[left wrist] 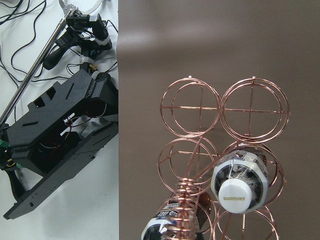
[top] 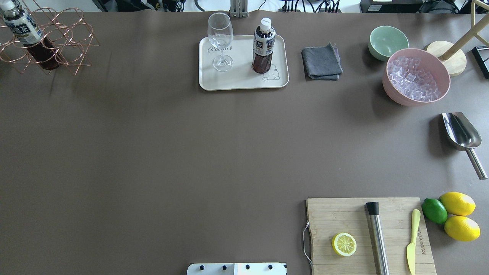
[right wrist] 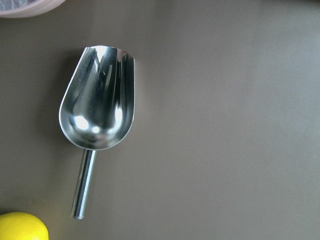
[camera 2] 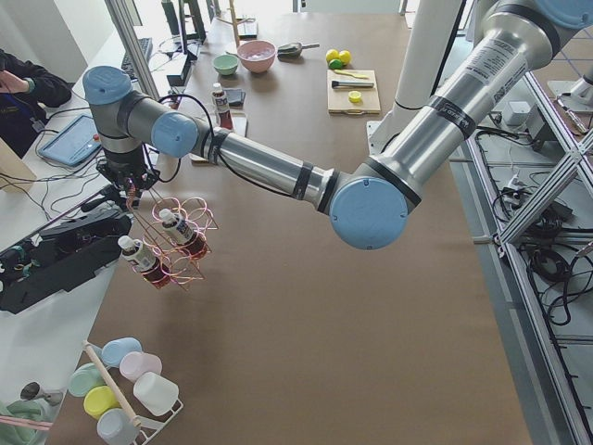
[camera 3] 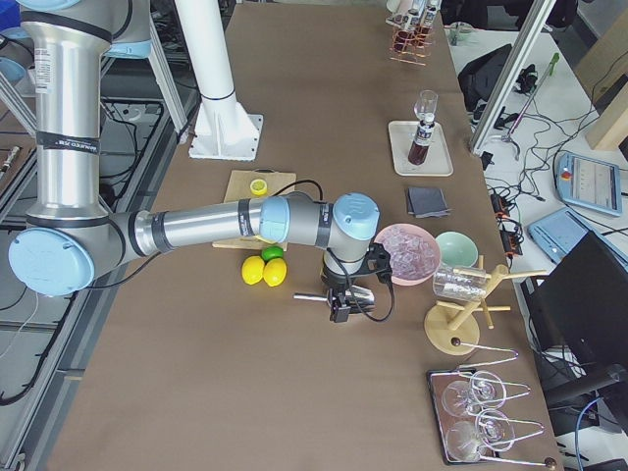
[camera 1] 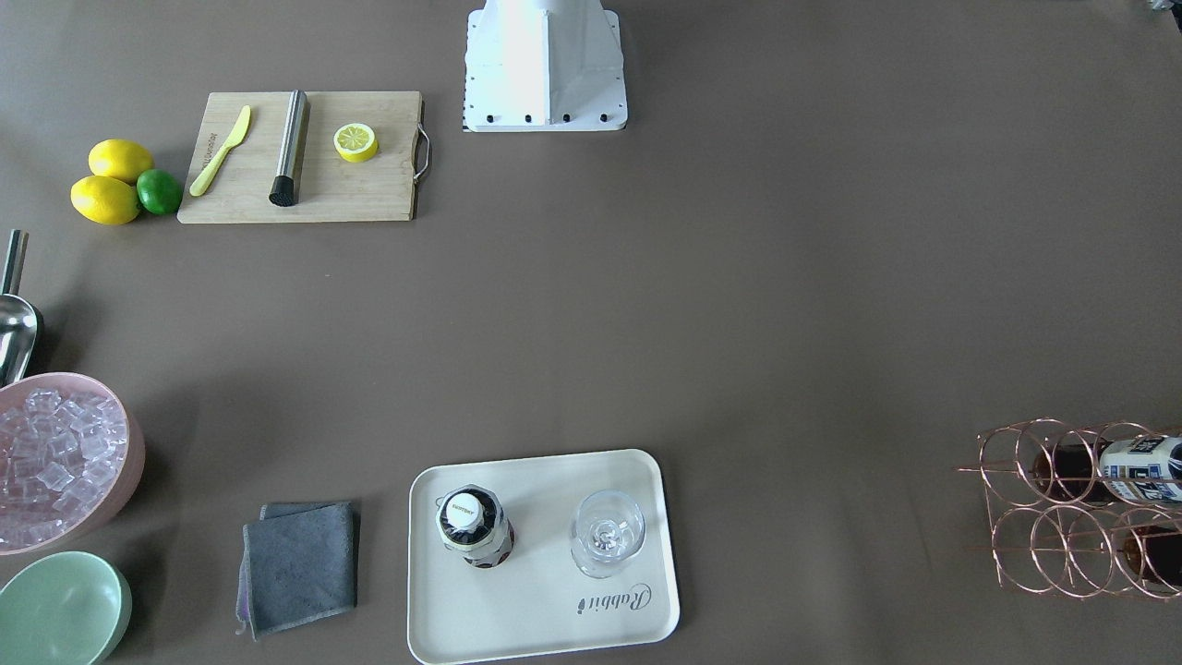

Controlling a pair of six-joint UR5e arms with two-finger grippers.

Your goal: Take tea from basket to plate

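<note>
— Where's the tea?
— One bottle (top: 263, 46) stands upright on the plate (top: 244, 84), beside the glass (top: 220, 42). Two more bottles (left wrist: 239, 187) sit in the basket (top: 70, 36) at the corner of the surface (top: 153, 152).
— And the jaws?
— The left arm (camera 2: 269, 167) hangs above the basket and the right arm (camera 3: 206, 228) over the scoop (right wrist: 97, 115) — apart or together, I cannot tell.

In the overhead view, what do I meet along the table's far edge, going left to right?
Left to right: copper wire basket → stemmed glass → tea bottle (both standing on the cream tray) → grey cloth → green bowl → pink bowl of ice.
</note>
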